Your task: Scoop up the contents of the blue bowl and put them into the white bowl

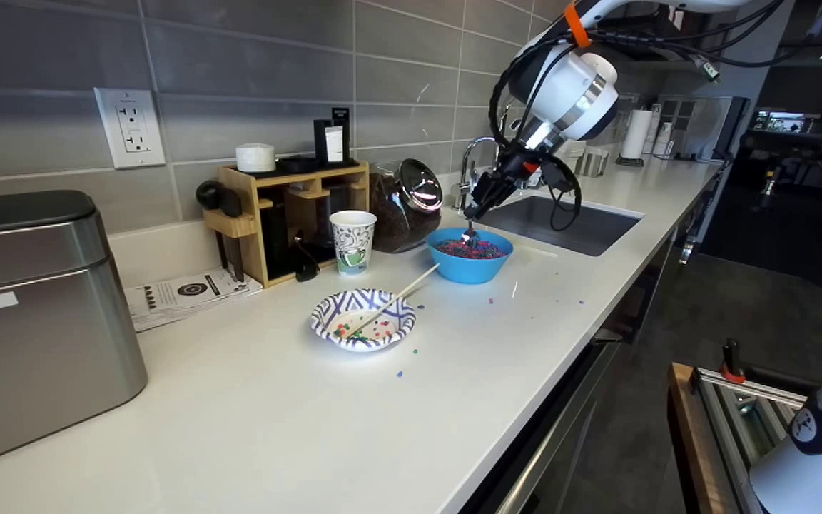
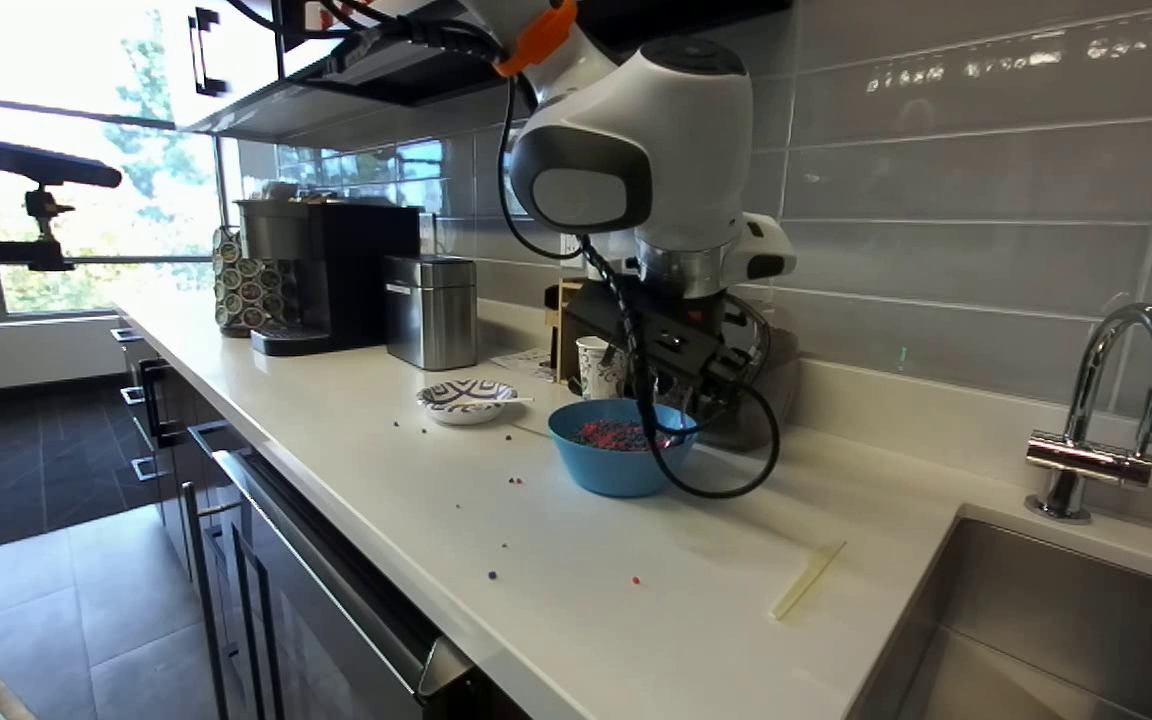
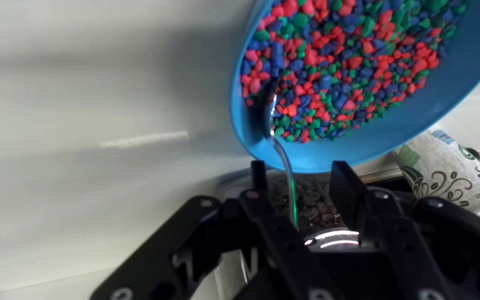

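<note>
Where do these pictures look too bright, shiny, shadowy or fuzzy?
In an exterior view, the window is blown out almost white; in an exterior view, reflections gleam on the jar lid; in the wrist view, a bright streak and a soft shadow mark the counter beside the blue bowl, and the dark fingers look softer than the coloured bits.

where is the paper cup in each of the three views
In an exterior view: the paper cup is slightly left of middle, left of the blue bowl.
In an exterior view: the paper cup is near the middle, above the blue bowl.
Wrist view: the paper cup is at lower right, below the blue bowl.
Shared landmark: the blue bowl.
</note>
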